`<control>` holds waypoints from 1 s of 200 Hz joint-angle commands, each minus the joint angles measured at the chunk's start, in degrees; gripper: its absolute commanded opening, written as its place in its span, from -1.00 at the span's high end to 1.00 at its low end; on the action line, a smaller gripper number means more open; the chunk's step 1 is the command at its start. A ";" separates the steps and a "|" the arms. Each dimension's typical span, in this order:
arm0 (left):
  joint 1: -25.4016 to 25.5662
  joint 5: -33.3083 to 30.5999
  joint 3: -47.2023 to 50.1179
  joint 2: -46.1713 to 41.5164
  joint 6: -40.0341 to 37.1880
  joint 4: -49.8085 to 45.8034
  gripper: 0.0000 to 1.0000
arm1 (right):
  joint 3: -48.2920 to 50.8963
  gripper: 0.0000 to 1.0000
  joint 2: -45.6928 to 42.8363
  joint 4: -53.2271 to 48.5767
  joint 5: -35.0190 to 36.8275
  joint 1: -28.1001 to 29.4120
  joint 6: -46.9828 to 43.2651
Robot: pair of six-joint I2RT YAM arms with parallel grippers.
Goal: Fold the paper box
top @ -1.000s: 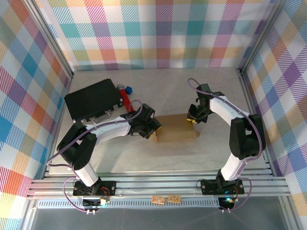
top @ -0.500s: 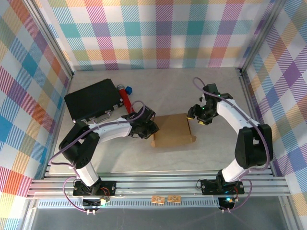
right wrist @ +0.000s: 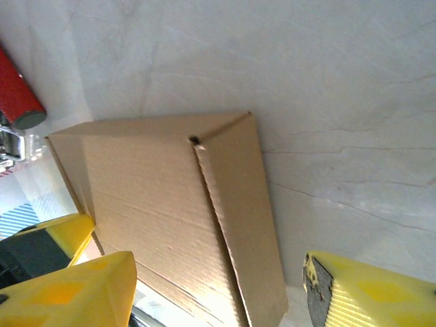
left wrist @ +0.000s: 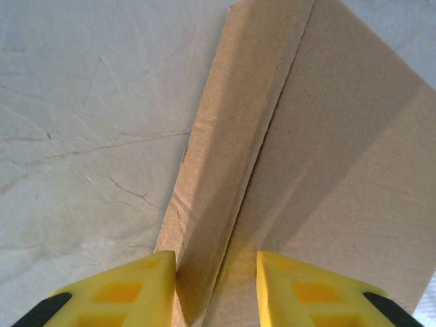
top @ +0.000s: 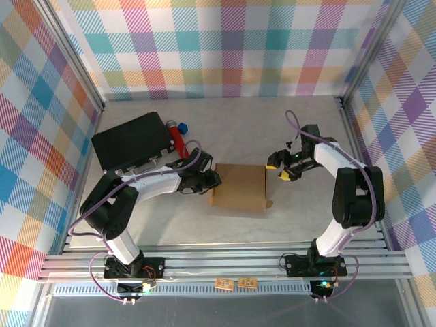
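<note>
On the worktop, our left end effector is closing on the paper box; our right end effector has released it, jaws apart, its flap seemingly folded.

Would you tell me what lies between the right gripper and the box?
Nothing but a narrow strip of bare table separates the right gripper, its jaws open, from the box. This shows in the top view.

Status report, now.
Left gripper astride box left edge, grip unclear. Right gripper open, clear of box. Black case far left, not obstructing.
</note>
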State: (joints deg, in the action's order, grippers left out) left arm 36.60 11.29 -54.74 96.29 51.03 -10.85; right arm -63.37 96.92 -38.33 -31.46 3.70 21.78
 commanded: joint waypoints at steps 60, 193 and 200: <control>-5.78 6.58 3.67 -0.01 -7.13 0.92 0.61 | 5.75 -0.40 0.94 9.90 -8.96 -0.26 1.14; -9.44 9.39 2.53 3.32 -11.43 -0.87 0.70 | 15.69 -0.50 2.50 35.55 -24.28 1.50 7.88; -9.44 9.20 2.58 3.29 -11.56 -1.13 0.71 | 14.94 -0.50 3.35 34.04 -23.81 1.75 7.24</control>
State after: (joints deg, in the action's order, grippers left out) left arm 27.81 22.28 -52.64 96.97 40.82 -7.31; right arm -46.35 96.88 -4.80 -51.96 4.32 29.47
